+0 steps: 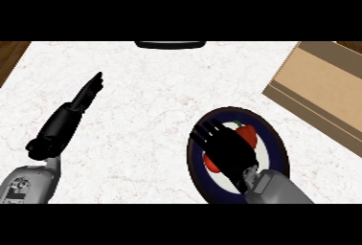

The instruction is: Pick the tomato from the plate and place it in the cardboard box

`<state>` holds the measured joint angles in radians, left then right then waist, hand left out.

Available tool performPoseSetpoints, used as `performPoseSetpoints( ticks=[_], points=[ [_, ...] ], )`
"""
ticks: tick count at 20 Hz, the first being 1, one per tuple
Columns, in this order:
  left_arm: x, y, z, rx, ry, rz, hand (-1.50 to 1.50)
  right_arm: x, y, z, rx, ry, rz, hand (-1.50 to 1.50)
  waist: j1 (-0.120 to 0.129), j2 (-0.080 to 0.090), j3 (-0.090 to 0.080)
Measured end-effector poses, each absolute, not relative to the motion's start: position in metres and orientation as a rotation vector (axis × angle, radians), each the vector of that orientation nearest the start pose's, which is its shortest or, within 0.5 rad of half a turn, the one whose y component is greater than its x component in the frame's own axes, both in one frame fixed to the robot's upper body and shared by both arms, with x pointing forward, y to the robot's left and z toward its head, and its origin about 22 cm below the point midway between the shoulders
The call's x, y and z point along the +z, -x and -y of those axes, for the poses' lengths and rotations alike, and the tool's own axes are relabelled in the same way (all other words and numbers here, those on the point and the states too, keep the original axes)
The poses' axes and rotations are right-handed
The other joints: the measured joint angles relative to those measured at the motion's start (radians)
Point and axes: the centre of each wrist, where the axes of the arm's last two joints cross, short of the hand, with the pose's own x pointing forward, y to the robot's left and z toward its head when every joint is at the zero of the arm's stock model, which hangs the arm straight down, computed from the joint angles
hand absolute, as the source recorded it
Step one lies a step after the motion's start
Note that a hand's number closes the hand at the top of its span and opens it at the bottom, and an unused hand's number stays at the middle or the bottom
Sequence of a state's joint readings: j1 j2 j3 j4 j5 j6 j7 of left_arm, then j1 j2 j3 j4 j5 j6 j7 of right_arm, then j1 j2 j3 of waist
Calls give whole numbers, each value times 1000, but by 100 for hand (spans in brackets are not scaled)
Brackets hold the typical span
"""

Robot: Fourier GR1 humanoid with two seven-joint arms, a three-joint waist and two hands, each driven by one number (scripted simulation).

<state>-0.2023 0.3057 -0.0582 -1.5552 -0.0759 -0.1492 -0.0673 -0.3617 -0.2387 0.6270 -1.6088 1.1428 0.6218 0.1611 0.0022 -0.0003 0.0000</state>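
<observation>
Head view had the right hand [228, 149] parked over the plate [274, 139], fingers [209, 128] spread apart and pretty much straight, not wrapped around anything as far as I could see. The tomato [247, 133] sat on the plate right under that hand, red peeking out just past the fingers on one side and again below the palm. The cardboard box [322, 91] stood well beyond the fingertips, off toward the counter's [141, 95] far right corner. The left hand [88, 93] rested out on the marble, fingers straight and together, well apart from the plate.
</observation>
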Motion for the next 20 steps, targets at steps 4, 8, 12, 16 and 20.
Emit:
performPoseSetpoints(
  ticks=[4,8,12,16,20],
  points=[
    [62,-291,-265,-523,-98,1751,0,53,-259,111,1996,618,1195,150,-1,1,0],
    [66,-291,-265,-532,-96,1754,0,47,-267,107,2033,601,1289,150,2,0,0],
    [65,-288,-265,-529,-92,1751,0,41,-270,110,2042,621,1399,150,2,-1,0],
    [64,-285,-270,-532,-97,1746,0,42,-265,109,2038,638,1505,150,1,-1,0],
    [66,-287,-271,-534,-97,1746,0,43,-279,128,1897,614,1555,150,0,0,0]
  ],
)
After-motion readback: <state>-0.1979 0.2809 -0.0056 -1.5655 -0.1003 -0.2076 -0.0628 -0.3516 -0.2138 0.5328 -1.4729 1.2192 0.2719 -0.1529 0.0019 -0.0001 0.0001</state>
